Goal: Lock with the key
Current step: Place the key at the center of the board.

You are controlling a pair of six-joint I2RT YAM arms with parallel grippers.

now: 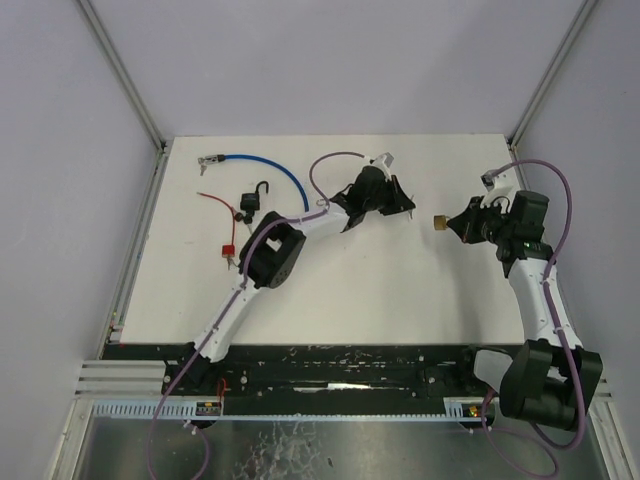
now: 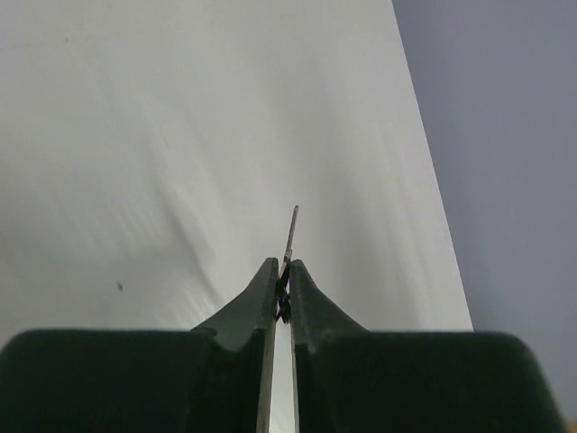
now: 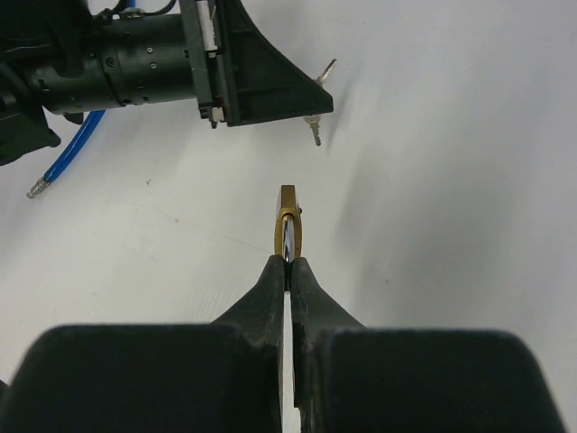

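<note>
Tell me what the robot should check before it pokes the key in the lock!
1. Left claw shut on key: ok.
2. Right claw shut on brass padlock: ok.
3. Key aimed straight into brass padlock: cannot tell.
4. Key and brass padlock apart, nothing between them: ok.
5. Blue cable and black padlock off to the side: ok.

White table (image 1: 400, 290), pale lilac-grey walls (image 1: 330, 60), aluminium corner posts (image 1: 123, 75), even light
</note>
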